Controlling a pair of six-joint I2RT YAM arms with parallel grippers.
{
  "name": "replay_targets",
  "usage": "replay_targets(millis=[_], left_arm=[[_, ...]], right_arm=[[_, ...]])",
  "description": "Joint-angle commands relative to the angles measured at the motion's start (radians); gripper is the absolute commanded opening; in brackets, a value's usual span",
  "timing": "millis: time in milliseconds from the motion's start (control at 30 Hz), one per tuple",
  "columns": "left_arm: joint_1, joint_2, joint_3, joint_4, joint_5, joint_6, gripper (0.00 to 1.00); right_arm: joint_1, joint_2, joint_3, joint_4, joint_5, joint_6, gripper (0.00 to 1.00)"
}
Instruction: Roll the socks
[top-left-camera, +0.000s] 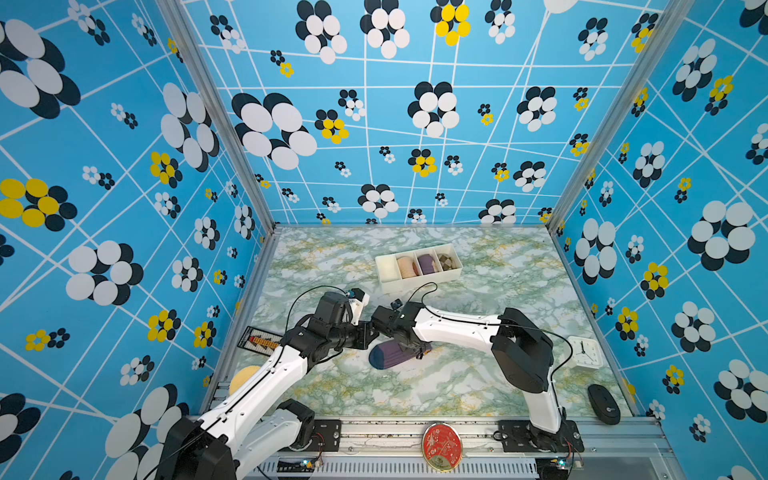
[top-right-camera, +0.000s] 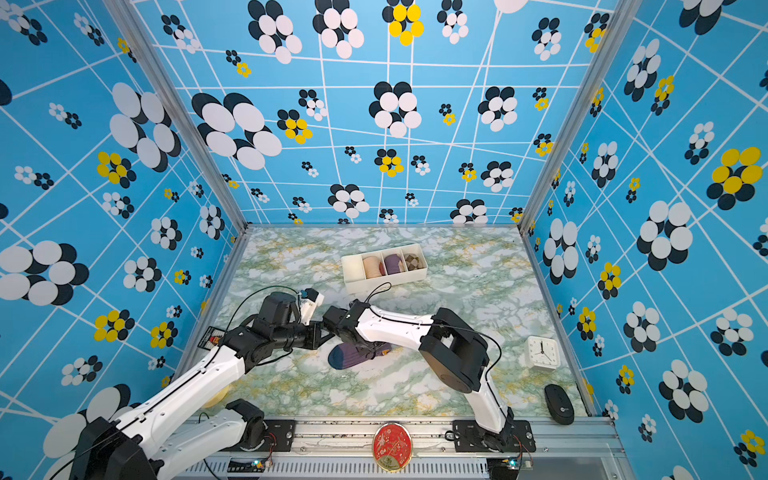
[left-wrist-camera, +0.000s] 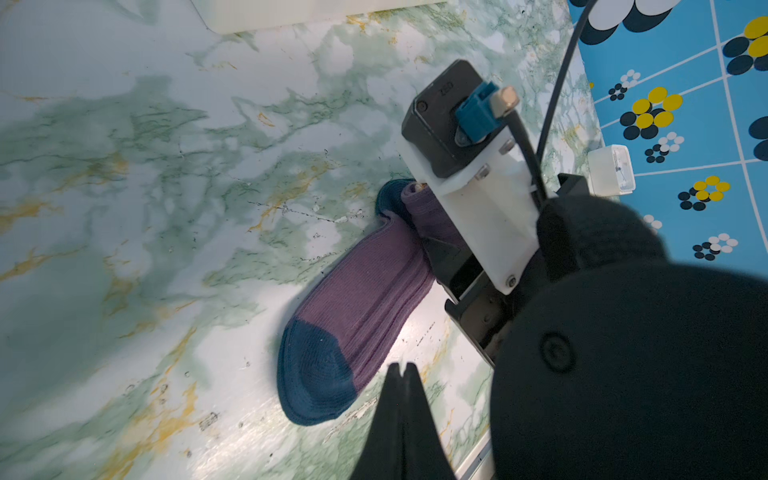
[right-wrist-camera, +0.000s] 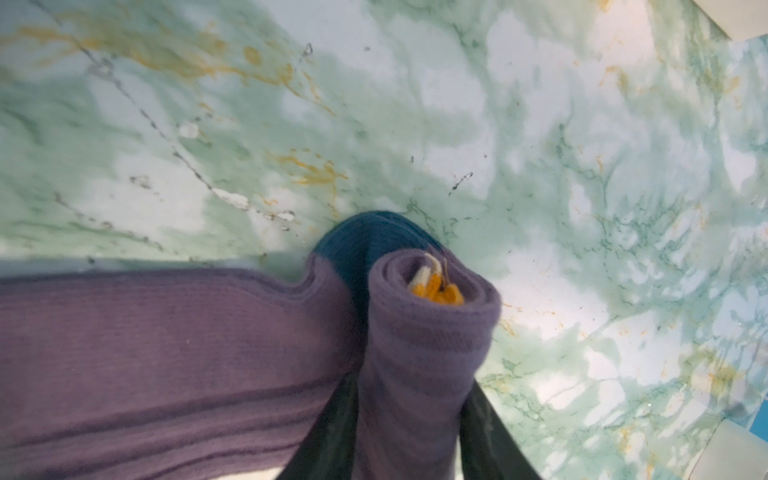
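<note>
one end of socks (left-wrist-camera: 357, 299) pinched in right pincer (right-wrist-camera: 409, 399); left pincer (left-wrist-camera: 401, 370) pressed together near toe (left-wrist-camera: 316, 374)

Two matching arms: white link shells (top-left-camera: 270, 386) dotted with small screws, joined by black joint housings (top-left-camera: 523, 353) and rising from black base plates (top-left-camera: 515, 436). The wrist camera (left-wrist-camera: 449, 120) is a black box marked ZED, with a blue connector (left-wrist-camera: 478, 110) and black cable (left-wrist-camera: 528, 158), on a white bracket (left-wrist-camera: 490, 212). The left gripper (left-wrist-camera: 401, 365) has black tapering fingers (left-wrist-camera: 390, 399).
</note>
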Motion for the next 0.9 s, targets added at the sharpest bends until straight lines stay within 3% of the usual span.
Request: replay_targets(millis=[0, 333, 867], left_arm=[[0.012, -0.024, 0.045, -0.038, -0.001, 0.014, 0.02], [0.075, -0.165, 0.126, -0.141, -0.104, 0.038, 0.05], [0.266, -0.176, 0.160, -0.180, -0.005, 0.081, 0.05]], right_arm=[[0.025, -0.030, 0.016, 0.019, -0.013, -0.015, 0.41], [0.045, 0.016, 0.070, -0.035, 0.030, -0.022, 0.38], [0.070, 0.060, 0.109, -0.048, 0.046, -0.045, 0.15]])
